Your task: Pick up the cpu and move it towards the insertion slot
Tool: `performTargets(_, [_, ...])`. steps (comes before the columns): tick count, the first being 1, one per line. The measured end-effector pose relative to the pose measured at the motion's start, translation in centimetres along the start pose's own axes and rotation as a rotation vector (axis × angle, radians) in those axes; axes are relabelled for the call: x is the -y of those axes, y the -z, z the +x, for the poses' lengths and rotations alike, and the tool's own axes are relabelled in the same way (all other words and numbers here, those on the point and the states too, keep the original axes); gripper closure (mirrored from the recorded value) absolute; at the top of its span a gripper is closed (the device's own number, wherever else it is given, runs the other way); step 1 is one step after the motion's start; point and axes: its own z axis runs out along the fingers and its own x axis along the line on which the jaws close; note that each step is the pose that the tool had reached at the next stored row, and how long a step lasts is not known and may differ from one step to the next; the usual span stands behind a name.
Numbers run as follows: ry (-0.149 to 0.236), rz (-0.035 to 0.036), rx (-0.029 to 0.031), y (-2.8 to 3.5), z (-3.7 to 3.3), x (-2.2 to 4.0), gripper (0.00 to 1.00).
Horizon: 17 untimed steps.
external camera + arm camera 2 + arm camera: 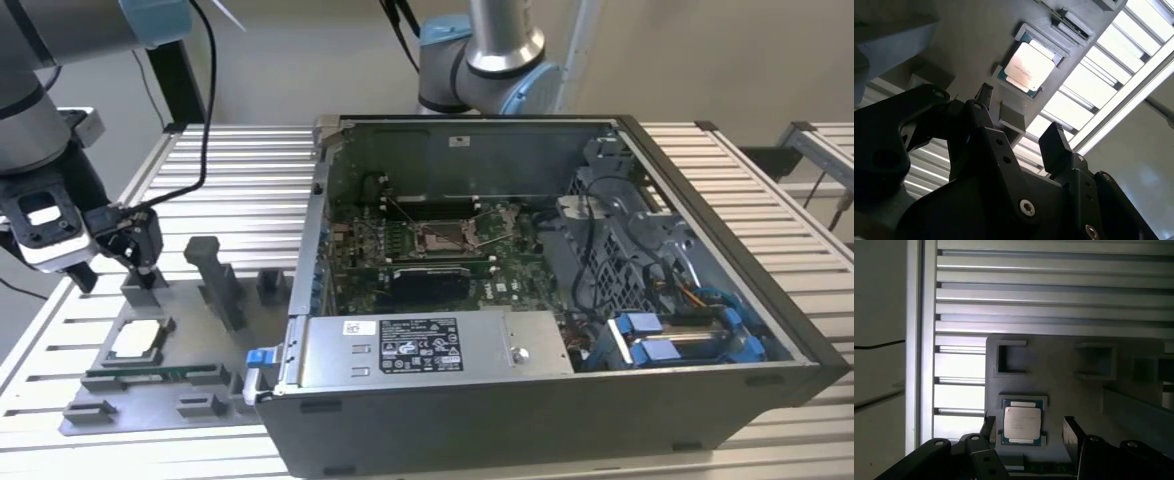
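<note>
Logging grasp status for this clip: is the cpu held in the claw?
No, in the first wrist view the cpu lies seated in its grey holder, with the open claw clear of it.

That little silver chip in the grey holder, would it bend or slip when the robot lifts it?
The cpu looks like a flat, rigid plate, so it probably won't flex. Its shiny metal top may be slippery. It sits in a framed pocket of the grey holder, so a push likely won't slide it.
</note>
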Motion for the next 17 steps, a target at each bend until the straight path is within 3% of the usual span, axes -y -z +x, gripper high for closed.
performTargets(8, [0.000,0.0001,0.0002,-0.20,0.00,0.01,0.00])
performTargets(17, [0.000,0.0012,0.0000,-0.95,0.01,0.16,0.00])
